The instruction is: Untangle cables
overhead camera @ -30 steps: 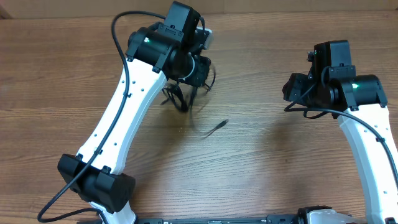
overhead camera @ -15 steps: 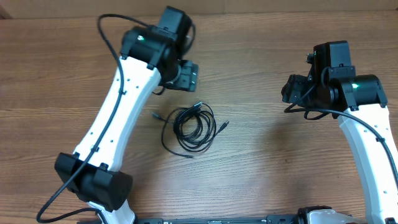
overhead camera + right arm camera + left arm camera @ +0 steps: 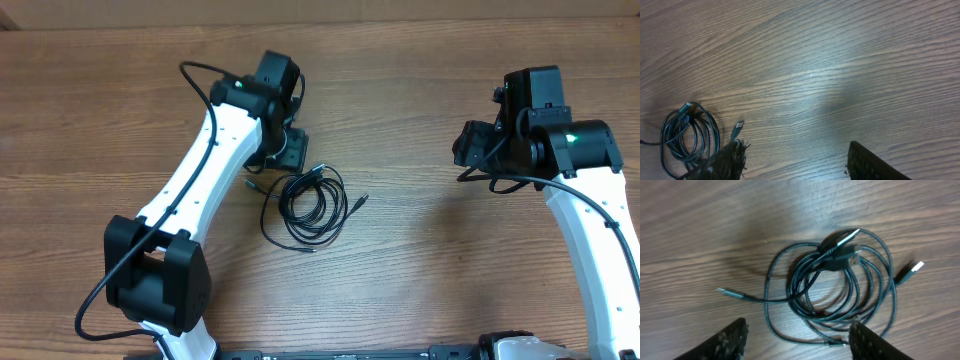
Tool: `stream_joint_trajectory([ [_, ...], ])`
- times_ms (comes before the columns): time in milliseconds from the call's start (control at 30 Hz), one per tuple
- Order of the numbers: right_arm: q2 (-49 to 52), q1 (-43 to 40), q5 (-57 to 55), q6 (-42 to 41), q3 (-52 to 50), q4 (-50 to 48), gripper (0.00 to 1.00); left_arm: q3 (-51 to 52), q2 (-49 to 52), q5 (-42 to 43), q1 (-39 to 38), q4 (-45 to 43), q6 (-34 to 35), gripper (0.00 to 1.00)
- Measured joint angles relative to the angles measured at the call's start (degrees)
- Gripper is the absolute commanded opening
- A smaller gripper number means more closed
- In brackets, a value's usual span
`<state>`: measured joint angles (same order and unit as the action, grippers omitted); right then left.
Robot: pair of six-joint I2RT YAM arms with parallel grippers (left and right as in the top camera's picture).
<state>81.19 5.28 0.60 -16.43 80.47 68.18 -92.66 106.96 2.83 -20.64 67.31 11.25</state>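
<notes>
The cables (image 3: 308, 205) are lying flat on the brown wooden table (image 3: 420, 260), a little left of the middle. They are thin and black, and they are curling round and round in one loose, messy ring. In the left wrist view the cables (image 3: 840, 260) are crossing over each other many times, and some dark plugs are bunching up at the ring's 12 o'clock. One end with a silver plug (image 3: 912, 270) is poking out at 3 o'clock, and one thin end (image 3: 727, 292) is sticking out at 9 o'clock. The left gripper (image 3: 285, 150) is hovering near the ring, at about 11 o'clock from it, and it is not touching it. Its two fingers (image 3: 735, 335) are standing wide apart with nothing between them. The right gripper (image 3: 478, 143) is waiting well apart from the ring, far off at 3 o'clock. Its fingers (image 3: 860, 160) are also spread wide and holding nothing, and its camera is seeing the cables (image 3: 702, 137) at 8 o'clock.
</notes>
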Motion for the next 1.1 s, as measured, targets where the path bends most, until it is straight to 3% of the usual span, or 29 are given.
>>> stream_joint_trajectory([
  [367,0.0,0.0,0.0,0.0,0.0,0.4,0.64,16.8,0.3,1.2,0.0,-19.0,-1.4,0.54],
  [867,0.0,0.0,0.0,0.0,0.0,0.5,0.64,23.9,0.3,1.3,0.0,-28.2,-1.4,0.41],
  [933,0.0,0.0,0.0,0.0,0.0,0.6,0.64,24.7,0.4,1.2,0.0,-28.2,-1.4,0.29],
  [1000,0.0,0.0,0.0,0.0,0.0,0.6,0.64,25.2,0.5,1.3,0.0,-28.2,-1.7,0.08],
  [1100,0.0,0.0,0.0,0.0,0.0,0.6,0.64,25.4,0.7,1.6,0.0,-28.2,-2.1,0.04],
])
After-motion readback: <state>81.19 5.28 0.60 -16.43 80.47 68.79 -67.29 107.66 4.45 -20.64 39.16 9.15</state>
